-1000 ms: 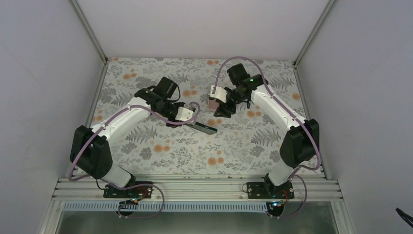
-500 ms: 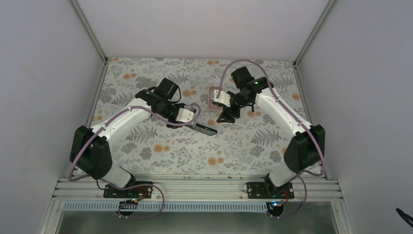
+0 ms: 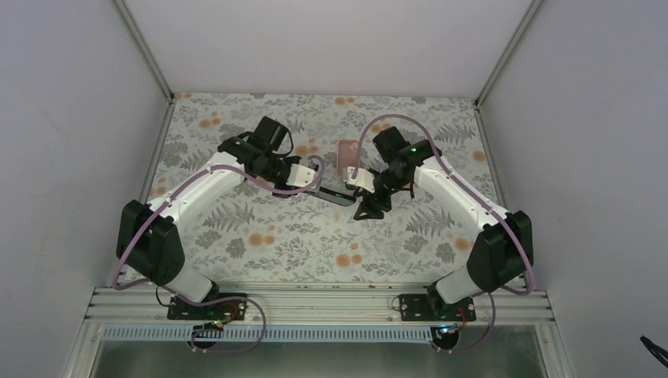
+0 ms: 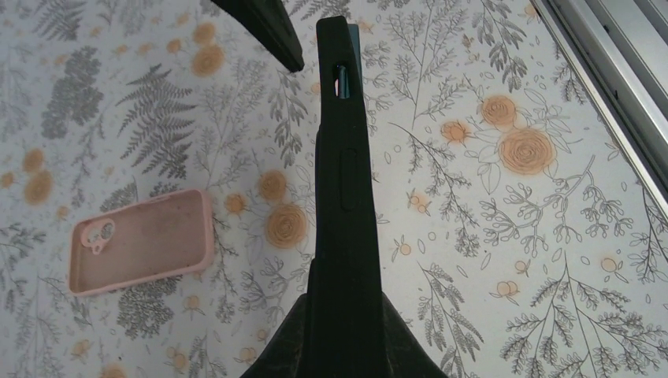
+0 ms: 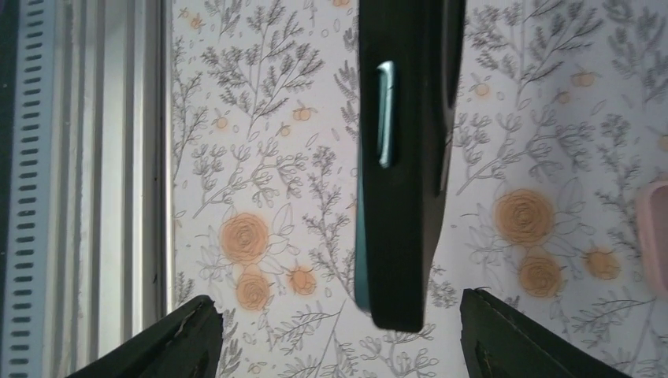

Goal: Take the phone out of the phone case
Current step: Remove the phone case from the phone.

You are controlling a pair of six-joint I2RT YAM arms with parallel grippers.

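Top external view
- phone case: pale pink rounded rectangle, flat on the desk, towards the far side, between the two wrists. Nothing touches it.
- left fingers clamped on one end of a black slab, which juts out towards the other arm.
- right fingers spread apart, just beside the slab's free end. Cannot tell here whether they touch it.
- Desk covered in a cloth of grey ferns and orange flowers. Plain white walls on three sides, with a metal rail along the near edge.

Left wrist view
- phone case lies hollow side up. Its inside looks faintly grubby. Camera cut-out at its left end, and the shell is empty.
- black slab seen edge-on, gripped at the bottom of the view by the left fingers. An oblong slot near its far end shows teal.
- One dark tip of the right fingers enters from the top, close to the slab; the rest is cut off.

Right wrist view
- black slab edge-on, with a teal strip and a teal side button showing through.
- right fingers wide open at both lower corners, holding nothing.
- Only a pink sliver of the phone case shows at the right edge.
- Slotted metal rail runs down the left side.
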